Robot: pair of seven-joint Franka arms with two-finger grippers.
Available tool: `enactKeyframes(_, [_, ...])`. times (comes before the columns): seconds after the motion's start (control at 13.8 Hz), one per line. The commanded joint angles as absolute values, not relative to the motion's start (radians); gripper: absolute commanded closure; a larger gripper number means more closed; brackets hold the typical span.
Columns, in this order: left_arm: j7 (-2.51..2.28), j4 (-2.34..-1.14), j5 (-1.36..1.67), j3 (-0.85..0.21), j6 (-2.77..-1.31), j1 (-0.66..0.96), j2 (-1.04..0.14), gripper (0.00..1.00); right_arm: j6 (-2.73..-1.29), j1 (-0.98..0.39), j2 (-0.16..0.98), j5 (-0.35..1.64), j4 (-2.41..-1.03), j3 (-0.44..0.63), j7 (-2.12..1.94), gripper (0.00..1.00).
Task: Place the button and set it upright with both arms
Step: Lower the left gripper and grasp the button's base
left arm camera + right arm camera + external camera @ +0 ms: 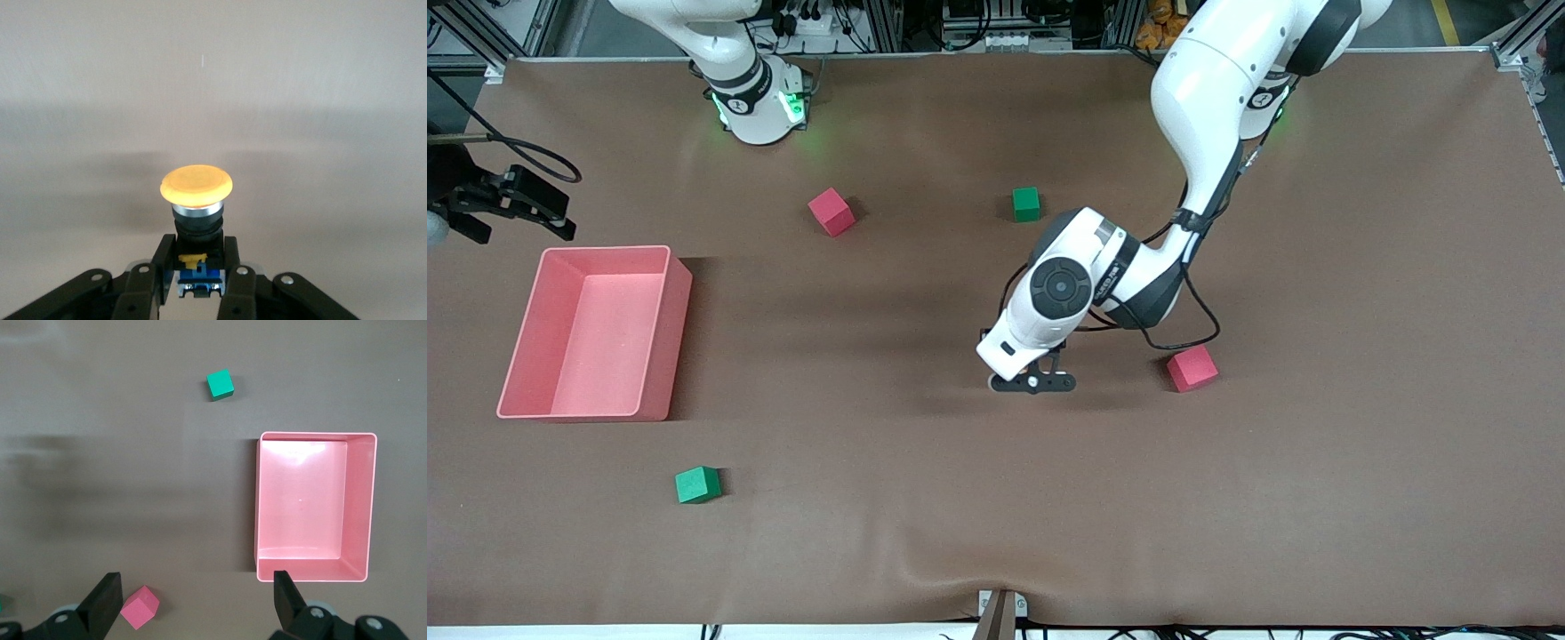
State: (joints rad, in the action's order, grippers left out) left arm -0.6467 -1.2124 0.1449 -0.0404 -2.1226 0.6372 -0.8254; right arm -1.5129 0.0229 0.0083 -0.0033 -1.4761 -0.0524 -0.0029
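Green cube [697, 484] lies lowest in the front frame, untouched; my work is at centre frame.

My left gripper [1034, 382] is low over the brown table [1316, 498] at the middle of the front frame, its fingers [148, 283] closed on the button's [196, 207] black-and-blue body, orange cap pointing away from my wrist. I judge the button is gripped but not yet released standing; it hangs clear of the mat. My right gripper [195, 600] waits with jaws wide above the upper-left area, beside the pink bin [663, 356]. Setting down and letting go remain.
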Motion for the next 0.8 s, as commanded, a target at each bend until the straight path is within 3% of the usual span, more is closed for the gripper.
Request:
enactKeyframes(0.0, [-0.708, -1.238, 0.138, -0.005, -2.239, 0.655, -0.805, 1.0, -1.494, 0.029, 0.018, -0.025, -1.45, -0.06, -0.009, 0.0])
enactKeyframes(0.29, [-0.842, -1.243, 0.01, -0.005, -2.403, 0.657, -0.813, 1.0, -1.491, 0.028, 0.018, -0.025, -1.451, -0.06, -0.009, 0.0])
enactKeyframes(0.72, [-1.101, -1.258, -0.259, -0.006, -2.514, 0.667, -0.824, 1.0, -1.473, 0.031, 0.018, -0.025, -1.451, -0.06, -0.011, 0.0])
